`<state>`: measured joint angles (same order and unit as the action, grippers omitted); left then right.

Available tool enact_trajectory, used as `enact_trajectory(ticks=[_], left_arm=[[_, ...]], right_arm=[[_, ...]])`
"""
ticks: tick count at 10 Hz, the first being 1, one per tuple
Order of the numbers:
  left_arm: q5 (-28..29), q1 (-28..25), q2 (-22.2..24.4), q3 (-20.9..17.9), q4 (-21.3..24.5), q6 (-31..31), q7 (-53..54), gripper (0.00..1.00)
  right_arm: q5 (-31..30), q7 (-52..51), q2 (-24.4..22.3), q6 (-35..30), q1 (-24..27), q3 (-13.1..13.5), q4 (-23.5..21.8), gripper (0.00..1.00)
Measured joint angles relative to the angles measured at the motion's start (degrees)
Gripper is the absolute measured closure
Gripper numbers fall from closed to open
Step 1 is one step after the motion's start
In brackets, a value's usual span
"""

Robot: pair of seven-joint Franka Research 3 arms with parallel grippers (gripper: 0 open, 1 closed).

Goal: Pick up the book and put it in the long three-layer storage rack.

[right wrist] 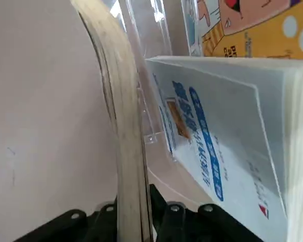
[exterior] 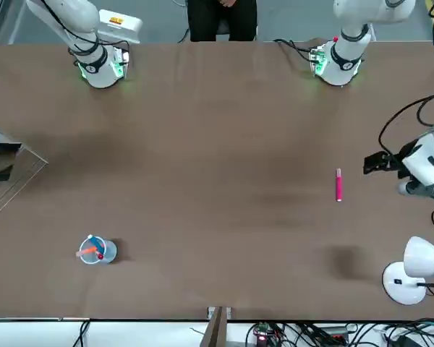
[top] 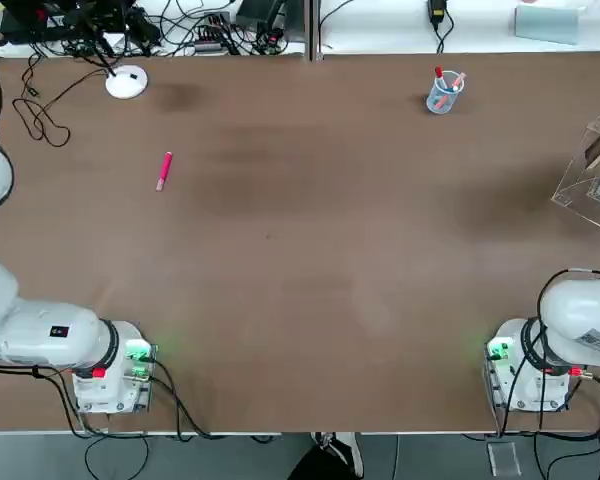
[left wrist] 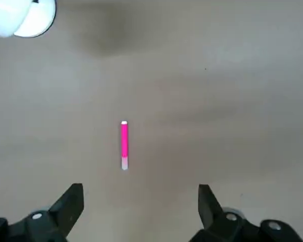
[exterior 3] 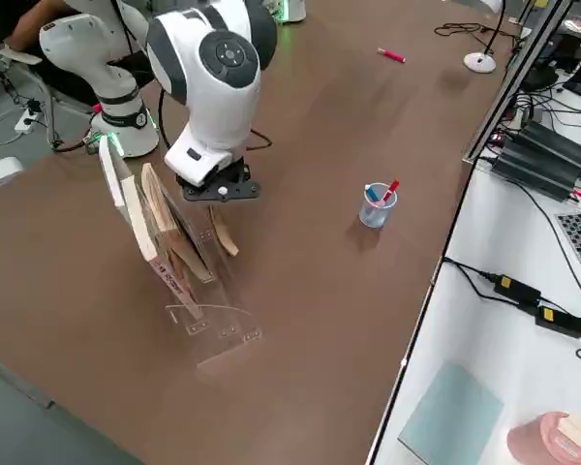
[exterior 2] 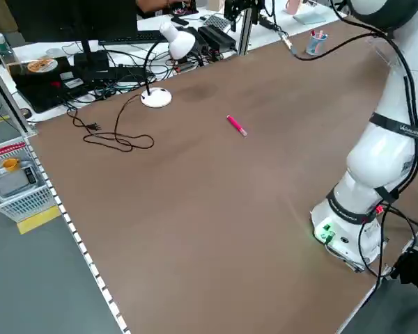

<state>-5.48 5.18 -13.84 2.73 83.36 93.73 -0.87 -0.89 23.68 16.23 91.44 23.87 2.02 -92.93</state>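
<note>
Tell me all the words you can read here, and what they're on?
No text here reads clearly.
Blue print on the white book cover: too blurred to read.
Small print on the yellow cartoon cover: too blurred to read.
Lettering on the arm's dark band: too small to read.

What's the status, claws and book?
Right claw shut on book, at the rack. Left claw open above pink pen. Other books already in rack.

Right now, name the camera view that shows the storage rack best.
The right side view: the whole clear storage rack stands there with books in it. The top view catches only its edge and the front view a corner; the right wrist view shows a close-up of its panels.
</note>
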Motion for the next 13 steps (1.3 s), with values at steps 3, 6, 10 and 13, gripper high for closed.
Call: enact_trajectory(ticks=[3, 6, 10, 13], left_arm=[[1.0, -0.8, 2.0, -0.2, 0.3, -1.7, 0.0, 0.00], [2.6, -4.4, 2.5, 3.0, 0.7, -1.7, 0.0, 0.00], [4.2, -8.3, 2.5, 8.1, 1.1, -1.9, -0.1, 0.00], [4.3, -8.5, 2.5, 8.0, 1.1, -2.8, -0.3, 0.00]], right_arm=[[-0.3, -0.7, 0.2, 0.7, 0.3, 0.0, -0.8, 0.81], [-0.4, -1.7, 0.2, 0.8, 1.1, 0.1, -1.3, 0.81], [-0.4, -2.3, 0.2, 2.1, 1.7, 0.1, -2.5, 0.81], [-0.4, -2.4, 0.4, 3.6, 1.7, -0.1, -3.4, 0.81]])
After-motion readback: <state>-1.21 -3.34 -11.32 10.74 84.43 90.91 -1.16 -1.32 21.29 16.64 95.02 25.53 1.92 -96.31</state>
